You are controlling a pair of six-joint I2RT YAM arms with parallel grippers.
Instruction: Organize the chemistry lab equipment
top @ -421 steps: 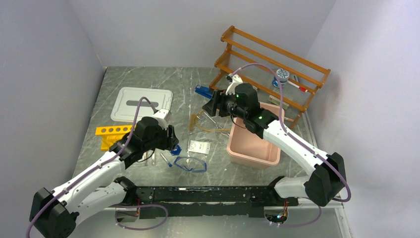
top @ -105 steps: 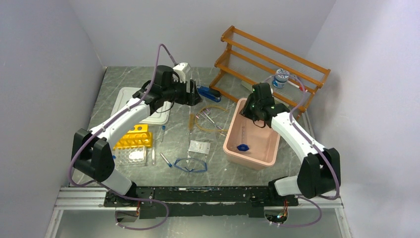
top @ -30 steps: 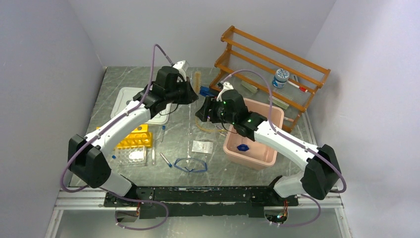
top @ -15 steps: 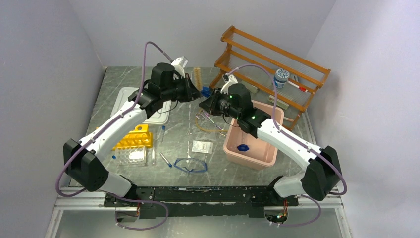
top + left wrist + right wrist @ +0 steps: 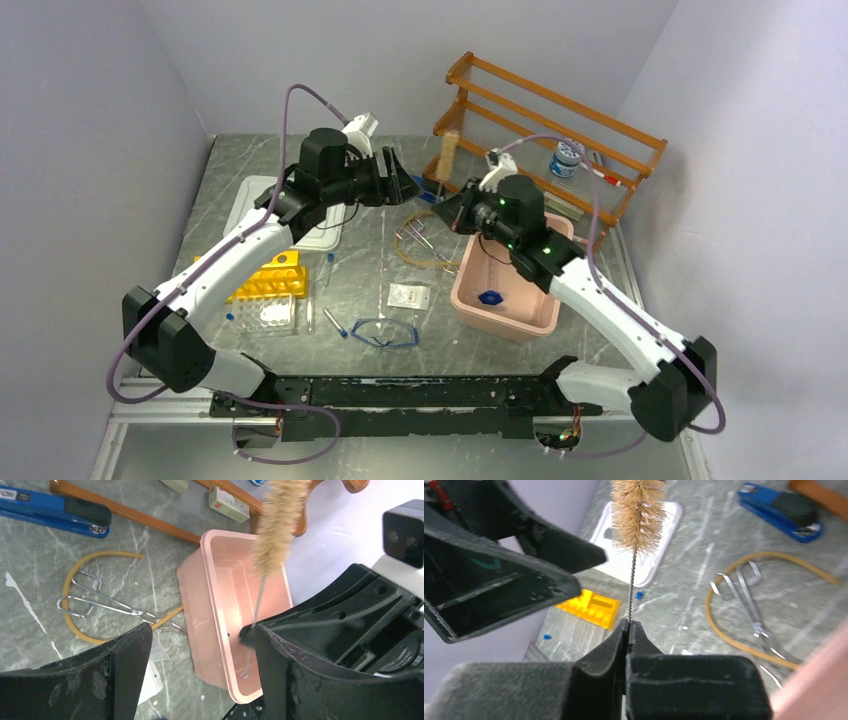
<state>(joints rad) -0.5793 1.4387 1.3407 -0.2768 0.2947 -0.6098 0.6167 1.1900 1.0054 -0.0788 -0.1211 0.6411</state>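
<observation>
Upper centre of the top view: right jaws pinch a bristle brush by its wire stem, bristles up, likely to clear the left jaws gaping wide beside it; tan tubing and goggles wait on the bench, blue-based measuring cylinder already in the pink tub.

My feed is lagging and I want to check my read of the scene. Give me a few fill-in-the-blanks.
1. The right gripper is shut on the wire stem of a ____.
2. The left gripper has its jaws ____.
3. The measuring cylinder lies inside the ____ bin.
Missing words: brush; open; pink.
</observation>
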